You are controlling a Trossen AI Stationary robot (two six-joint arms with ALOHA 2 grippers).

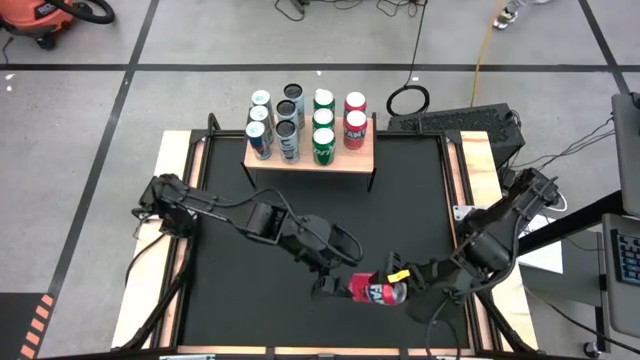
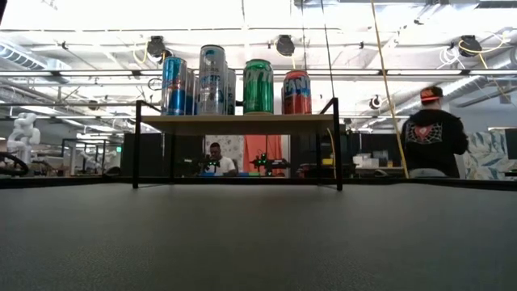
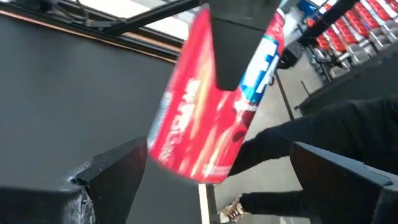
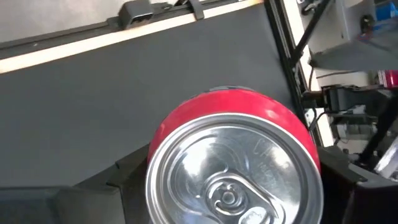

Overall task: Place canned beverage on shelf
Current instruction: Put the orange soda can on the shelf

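A red can (image 1: 375, 290) hangs above the near middle of the black table (image 1: 300, 220), with my right gripper (image 1: 395, 285) shut on it. In the right wrist view the can's silver top (image 4: 230, 180) faces the camera. My left gripper (image 1: 333, 285) comes from the table's left and is open. Its two fingers (image 3: 112, 177) stand on either side of the can's bottom end (image 3: 193, 168), and I see no touch. The light-wood shelf (image 1: 300, 163) stands at the far middle on thin black legs, with several cans (image 1: 305, 120) upright on it in rows. My right gripper pinches the red can's side walls (image 4: 165, 134) between its two fingers, which come from the can's top end and lie along its length. One finger (image 3: 233, 43) shows as a dark bar on the can's side. The can is tilted and clear of the table.
Pale wood strips (image 1: 175, 180) run along the table's left and right edges. Dark equipment (image 1: 455, 125) sits behind the far right corner. Beyond the table a person (image 2: 428, 133) stands and another (image 2: 214, 159) sits. The black top between the shelf and the grippers is bare.
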